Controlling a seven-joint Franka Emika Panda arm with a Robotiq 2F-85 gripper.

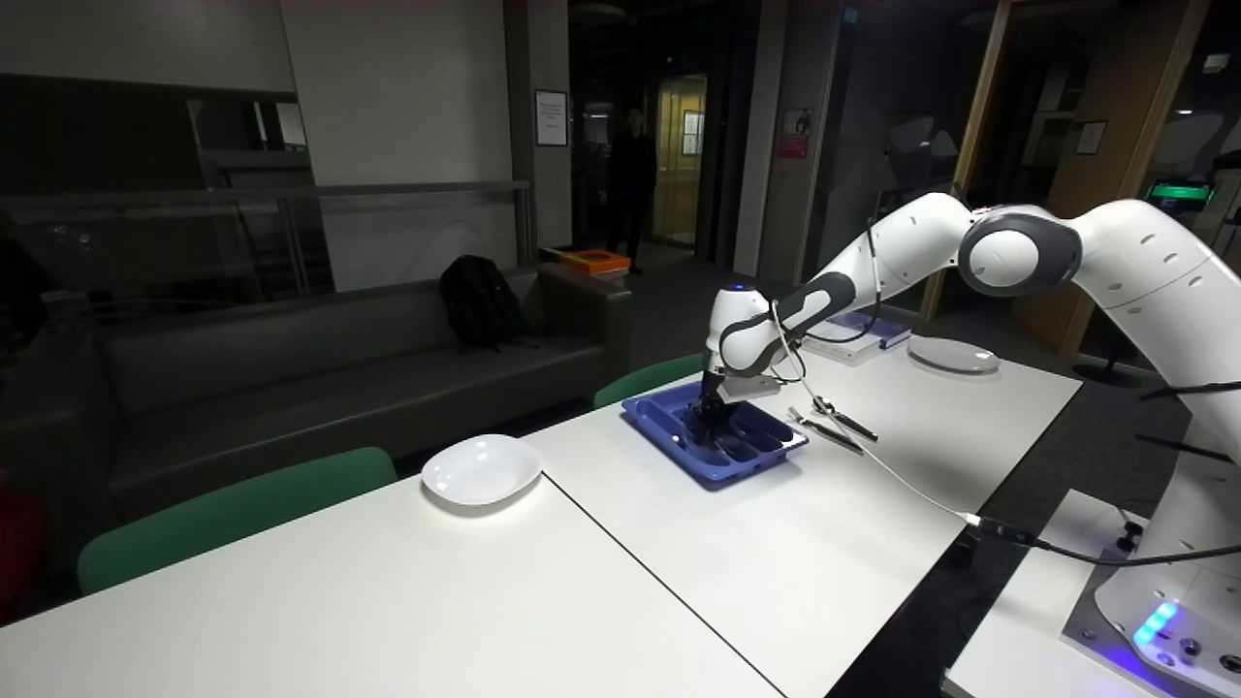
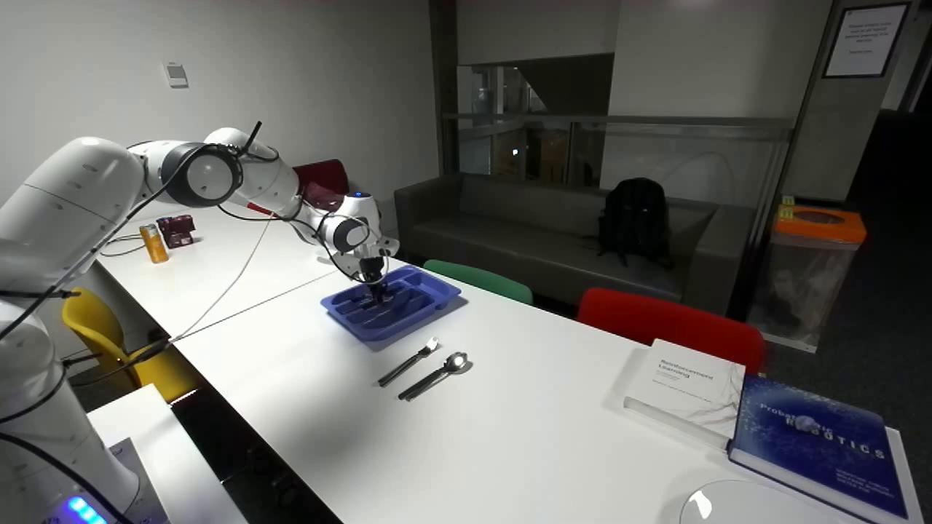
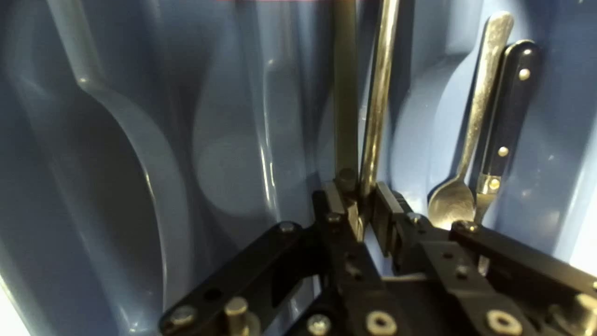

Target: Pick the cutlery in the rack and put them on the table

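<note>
The blue rack (image 1: 717,475) lies on the white table (image 1: 436,601); it also shows in an exterior view (image 2: 378,333). My gripper (image 1: 713,427) points straight down inside it. In the wrist view, the gripper (image 3: 361,198) is closed around two narrow upright-looking handles: a flat one (image 3: 346,107) and a rounded shiny one (image 3: 380,79). Their lower ends are hidden by the fingers. A spoon (image 3: 478,100) and a black-handled knife (image 3: 509,105) lie in the compartment to the right, partly covered by the gripper. On the table beside the rack lie a fork (image 2: 409,362) and a spoon (image 2: 437,375).
A round white plate (image 1: 482,470) stands near the table seam. Books (image 2: 688,389) and a flat dish (image 2: 757,506) lie at the table's far end. A thin white cable (image 1: 902,475) hangs from the wrist across the table. Chairs (image 1: 242,504) stand along the far edge.
</note>
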